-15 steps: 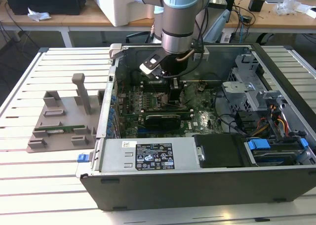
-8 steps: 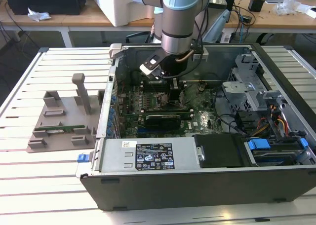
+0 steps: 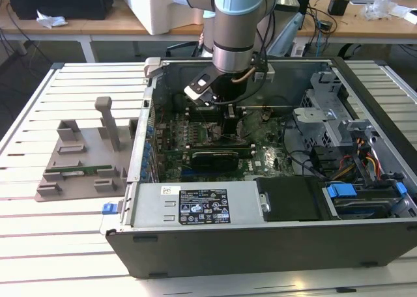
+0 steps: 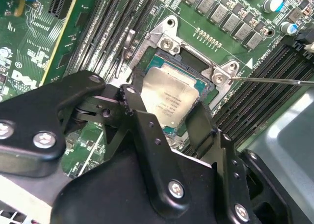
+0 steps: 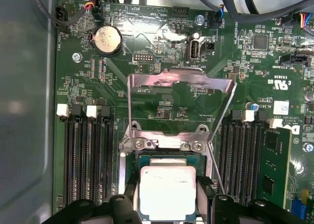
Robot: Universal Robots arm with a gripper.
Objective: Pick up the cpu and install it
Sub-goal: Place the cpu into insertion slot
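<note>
Evidently the install step is in hand: the gripper (image 4: 167,107) clasps the cpu (image 5: 168,198) by two opposite edges, right at the open socket (image 4: 168,40), load plate (image 5: 169,78) raised; seating likely calls for square alignment.

in the second wrist view the gripper (image 4: 166,108) hides the nearer corner of the cpu (image 4: 169,94) and part of the socket (image 4: 194,62) around the cpu.

A white label (image 3: 203,206) with black print and marks stands on the power supply (image 3: 146,212). Small white lettering runs over the board (image 5: 147,32) beside its connectors and slots, and a white sticker (image 5: 281,107) stands there too. Faint lines of print cross the cpu (image 5: 168,192) lid.
</note>
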